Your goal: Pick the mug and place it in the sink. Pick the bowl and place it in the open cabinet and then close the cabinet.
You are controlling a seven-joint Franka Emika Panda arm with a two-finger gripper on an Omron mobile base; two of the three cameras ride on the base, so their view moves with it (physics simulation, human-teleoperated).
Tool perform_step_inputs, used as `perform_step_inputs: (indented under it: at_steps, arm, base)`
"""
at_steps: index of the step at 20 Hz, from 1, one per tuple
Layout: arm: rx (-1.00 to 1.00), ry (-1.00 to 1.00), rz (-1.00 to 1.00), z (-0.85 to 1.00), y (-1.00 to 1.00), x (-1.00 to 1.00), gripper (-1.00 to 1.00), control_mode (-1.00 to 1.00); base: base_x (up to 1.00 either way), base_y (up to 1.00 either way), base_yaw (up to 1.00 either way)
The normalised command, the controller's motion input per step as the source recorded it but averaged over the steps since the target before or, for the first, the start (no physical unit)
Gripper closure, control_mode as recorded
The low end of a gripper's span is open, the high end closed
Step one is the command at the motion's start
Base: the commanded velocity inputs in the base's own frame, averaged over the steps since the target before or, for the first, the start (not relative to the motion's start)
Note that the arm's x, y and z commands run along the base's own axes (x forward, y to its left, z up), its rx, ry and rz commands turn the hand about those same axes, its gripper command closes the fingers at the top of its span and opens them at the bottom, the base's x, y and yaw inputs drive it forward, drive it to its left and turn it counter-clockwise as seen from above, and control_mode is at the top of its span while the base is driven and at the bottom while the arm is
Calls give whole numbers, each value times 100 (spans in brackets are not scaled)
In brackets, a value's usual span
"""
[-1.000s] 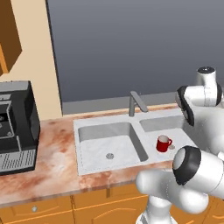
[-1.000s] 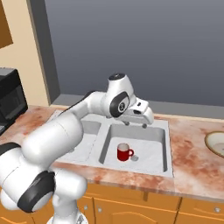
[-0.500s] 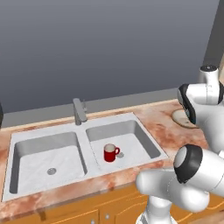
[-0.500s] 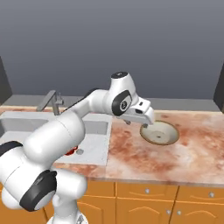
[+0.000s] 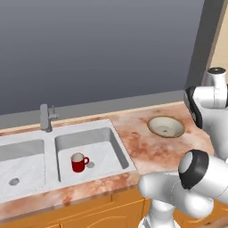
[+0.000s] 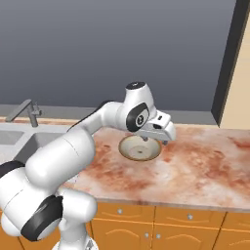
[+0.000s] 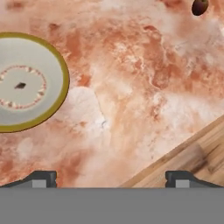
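In the sink's (image 5: pixel 122 156) right basin the mug (image 5: pixel 79 162) stands upright, handle rightward; the tool (image 7: pixel 111 177) is spread, empty.

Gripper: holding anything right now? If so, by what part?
Nothing held. The gripper is open and empty above the counter; the bowl sits untouched off to one side, and the mug stands in the sink.
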Motion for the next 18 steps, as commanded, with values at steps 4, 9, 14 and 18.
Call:
perform_step_inputs:
  at_steps: [4, 9, 14, 18]
  arm:
    - [0, 0, 0, 0, 0, 0, -100, 100]
    - [0, 0, 0, 0, 0, 0, -100, 100]
    - [0, 0, 0, 0, 0, 0, -100, 100]
    - [0, 0, 0, 0, 0, 0, -100, 100]
  base:
    - [34, -96, 5]
    - [75, -49, 18]
    - [98, 13, 25]
    - [99, 24, 27]
